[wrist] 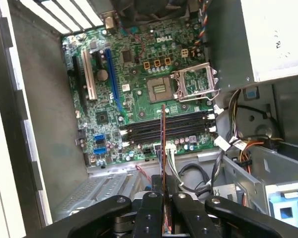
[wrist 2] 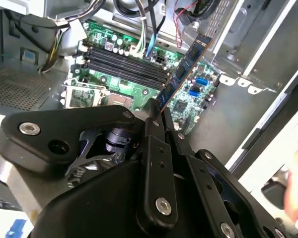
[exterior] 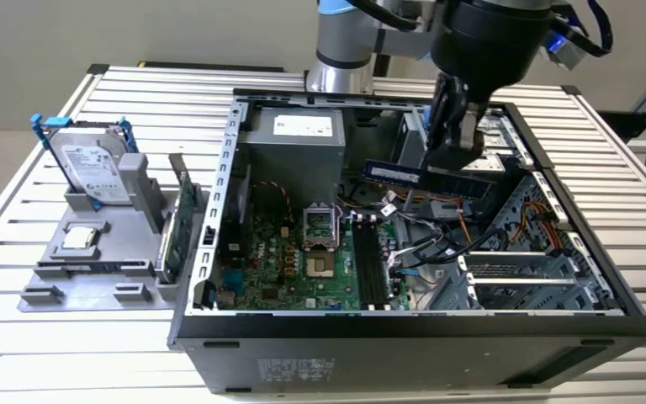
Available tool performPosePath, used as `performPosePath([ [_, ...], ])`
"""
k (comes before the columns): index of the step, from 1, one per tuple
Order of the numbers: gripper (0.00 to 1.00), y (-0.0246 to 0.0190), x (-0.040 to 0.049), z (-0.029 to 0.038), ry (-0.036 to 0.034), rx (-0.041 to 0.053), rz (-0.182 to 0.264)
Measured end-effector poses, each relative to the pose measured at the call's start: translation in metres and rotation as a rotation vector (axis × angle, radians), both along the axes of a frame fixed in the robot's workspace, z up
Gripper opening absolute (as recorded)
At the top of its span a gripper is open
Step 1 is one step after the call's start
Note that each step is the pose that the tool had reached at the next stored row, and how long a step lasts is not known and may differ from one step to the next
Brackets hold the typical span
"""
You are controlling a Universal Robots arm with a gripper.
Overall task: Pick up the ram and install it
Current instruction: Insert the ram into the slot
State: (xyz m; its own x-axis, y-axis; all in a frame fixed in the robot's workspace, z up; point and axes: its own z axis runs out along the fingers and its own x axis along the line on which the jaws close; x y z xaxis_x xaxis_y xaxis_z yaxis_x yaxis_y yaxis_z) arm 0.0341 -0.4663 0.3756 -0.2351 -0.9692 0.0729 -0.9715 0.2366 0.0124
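Pincer: in the first wrist view your pincer [wrist: 163, 198] is narrow and clamps the ram [wrist: 163, 144] near its middle, so the stick reaches out free on both sides of it.
Ram: it hangs in the air over the open computer case [exterior: 413, 332] and touches nothing else. You see it edge-on, I judge because the camera looks along the board.
Grip: the fingers [wrist: 149, 213] cover the clamped middle, so you cannot check how deep it sits.
Memory slots: the dark memory slots [wrist: 169, 128] lie under the ram, well apart from it. The stick runs across them, not along them, so I judge it is not lined up yet.
Latches: the white clips at the slot ends are too small to tell if they are open.
Motherboard: the motherboard [wrist: 139, 74] lies flat in the case, which leaves the slots open from above.
Arm: in the exterior view it hides part of the rear edge of the case.
Worktop: on the worktop [exterior: 76, 353], well apart, the hard drive [exterior: 90, 172] stands in a grey holder.
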Motion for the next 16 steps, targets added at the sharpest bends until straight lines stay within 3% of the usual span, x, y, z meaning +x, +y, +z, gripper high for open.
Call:
performPosePath([
  [16, 0.0, 0.0, 0.0, 0.0, 0.0, -0.0001, -0.234],
])
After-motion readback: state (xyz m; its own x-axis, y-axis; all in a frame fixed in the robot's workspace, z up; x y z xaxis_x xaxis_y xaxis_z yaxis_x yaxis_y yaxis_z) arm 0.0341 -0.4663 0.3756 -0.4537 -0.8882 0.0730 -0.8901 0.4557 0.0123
